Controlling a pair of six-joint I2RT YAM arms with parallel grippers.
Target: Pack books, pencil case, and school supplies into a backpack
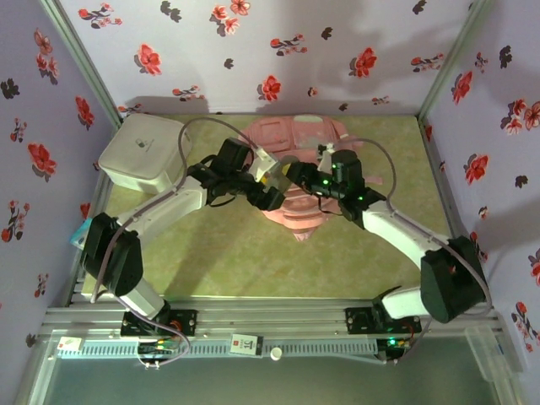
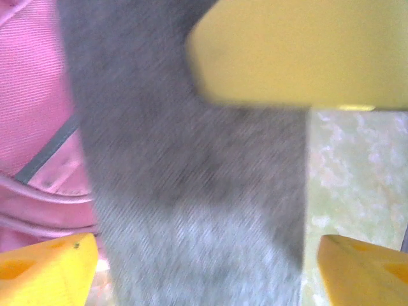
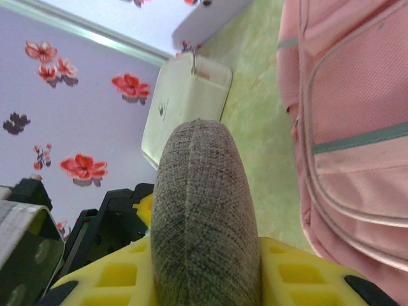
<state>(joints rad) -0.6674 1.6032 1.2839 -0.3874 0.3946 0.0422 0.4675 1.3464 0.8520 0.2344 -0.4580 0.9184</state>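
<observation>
From above, the pink backpack (image 1: 291,135) lies at the far middle of the green table (image 1: 253,261), a white box (image 1: 143,152) far left, with the left claw (image 1: 268,175) and right claw (image 1: 294,171) tip to tip over it. The left wrist view has a grey pouch (image 2: 191,191) between the left claw's widely spread fingers (image 2: 48,271), with the backpack on the left. In the right wrist view the right claw pinches the pouch, the backpack just right of it and the box beyond.

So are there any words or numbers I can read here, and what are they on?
Nothing here can be read.
White box: a small dark mark on its lid, too small to read.
Front rail: a white tag, its print too small to read.
</observation>
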